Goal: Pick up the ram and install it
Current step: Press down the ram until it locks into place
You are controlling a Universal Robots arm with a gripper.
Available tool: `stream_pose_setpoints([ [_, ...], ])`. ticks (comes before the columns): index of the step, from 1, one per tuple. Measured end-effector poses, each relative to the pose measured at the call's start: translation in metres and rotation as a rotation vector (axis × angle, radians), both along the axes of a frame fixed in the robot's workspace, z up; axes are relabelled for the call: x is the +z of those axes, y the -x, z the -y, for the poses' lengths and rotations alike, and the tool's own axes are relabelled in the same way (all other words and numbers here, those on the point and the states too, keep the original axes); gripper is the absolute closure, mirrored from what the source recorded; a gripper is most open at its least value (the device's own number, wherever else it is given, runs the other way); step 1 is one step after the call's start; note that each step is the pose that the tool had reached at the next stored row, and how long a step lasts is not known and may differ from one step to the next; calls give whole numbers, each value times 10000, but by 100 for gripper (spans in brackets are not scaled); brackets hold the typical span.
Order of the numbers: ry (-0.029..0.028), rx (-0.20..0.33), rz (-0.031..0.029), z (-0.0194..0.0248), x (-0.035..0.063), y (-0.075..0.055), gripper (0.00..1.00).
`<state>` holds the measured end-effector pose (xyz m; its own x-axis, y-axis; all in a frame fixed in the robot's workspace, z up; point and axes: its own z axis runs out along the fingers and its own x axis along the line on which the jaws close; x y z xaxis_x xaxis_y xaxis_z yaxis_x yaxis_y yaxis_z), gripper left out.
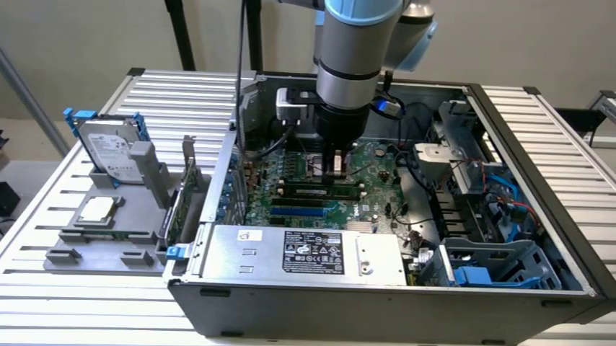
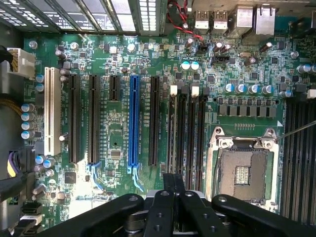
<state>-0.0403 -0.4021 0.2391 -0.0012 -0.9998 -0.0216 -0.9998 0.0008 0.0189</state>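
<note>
Gripper [image 1: 336, 170] points straight down inside the computer case [image 1: 500, 238], over the motherboard [image 2: 123, 123].

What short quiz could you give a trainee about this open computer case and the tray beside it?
1. True or false: the processor socket on the motherboard holds a chip.
2. The gripper hangs over: A) the motherboard, B) the hard drive, C) the power supply.
3. Fill in: the grey tray with the hard drive lies on the exterior view's ___ of the case.

Key: 1 false, the socket is empty. 2 A. 3 left.
</note>
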Motion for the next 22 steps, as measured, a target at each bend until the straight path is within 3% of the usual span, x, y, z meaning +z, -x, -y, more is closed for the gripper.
stream_pose_setpoints([
  [15, 8, 1, 0, -1, -124, 45, 89],
  [17, -20, -1, -2, -4, -97, 46, 89],
  [22, -2, 0, -49, -2, 88, 46, 89],
])
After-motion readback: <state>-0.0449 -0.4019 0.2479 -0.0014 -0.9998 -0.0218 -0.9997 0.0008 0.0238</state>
